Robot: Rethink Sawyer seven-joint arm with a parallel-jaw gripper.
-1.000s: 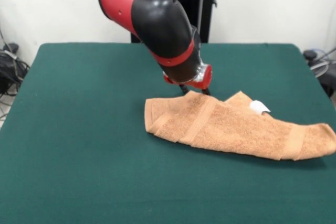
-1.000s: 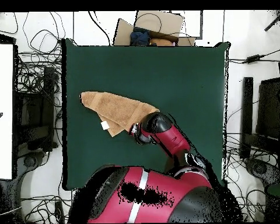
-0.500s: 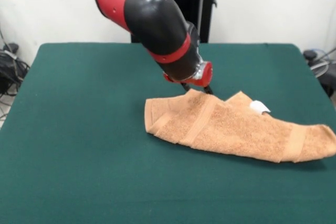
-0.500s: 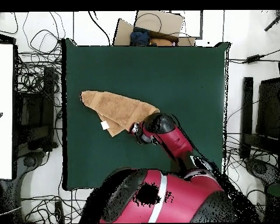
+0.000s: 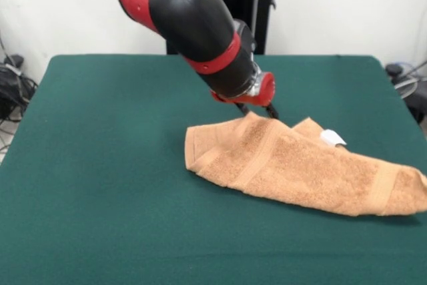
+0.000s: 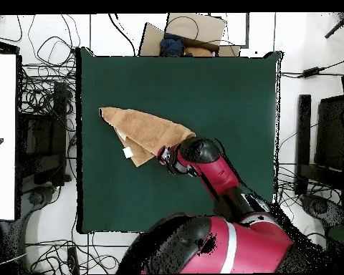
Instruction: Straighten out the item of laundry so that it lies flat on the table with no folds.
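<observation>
The towel [image 5: 300,171] lay folded over itself in a long band on the green counter [image 5: 113,165], not yet flat. The gripper [image 5: 257,113] touched its far edge, apparently pinching a raised fold; most unfolding remained.

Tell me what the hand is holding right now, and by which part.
The hand appears to grip the towel at its far folded edge, near the white tag, lifting that edge slightly. Its fingers are hidden, so the grip is unconfirmed.

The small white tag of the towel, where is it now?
In the front view the white tag sits on the towel's far edge, right of the tool.
</observation>
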